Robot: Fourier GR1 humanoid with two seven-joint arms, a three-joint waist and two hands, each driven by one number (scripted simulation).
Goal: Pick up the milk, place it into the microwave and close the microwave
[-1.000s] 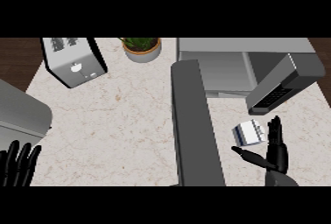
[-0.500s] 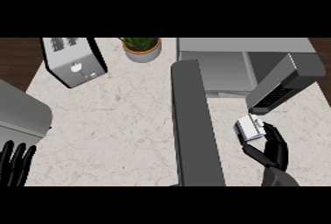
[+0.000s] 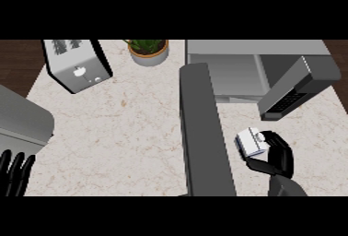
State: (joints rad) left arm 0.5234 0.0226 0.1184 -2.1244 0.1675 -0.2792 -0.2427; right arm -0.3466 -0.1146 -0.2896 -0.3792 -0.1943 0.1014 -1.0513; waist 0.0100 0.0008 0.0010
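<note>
Along the far edge of the pale marble counter (image 3: 122,129), standing: a toaster (image 3: 76,64), a potted plant (image 3: 148,50) and the microwave (image 3: 262,69), door (image 3: 296,90) hanging open. Near the right front edge, lying against the right hand (image 3: 275,156), the milk (image 3: 250,142), fingers curling round it. At the front left corner, resting open, the left hand (image 3: 15,173).
</note>
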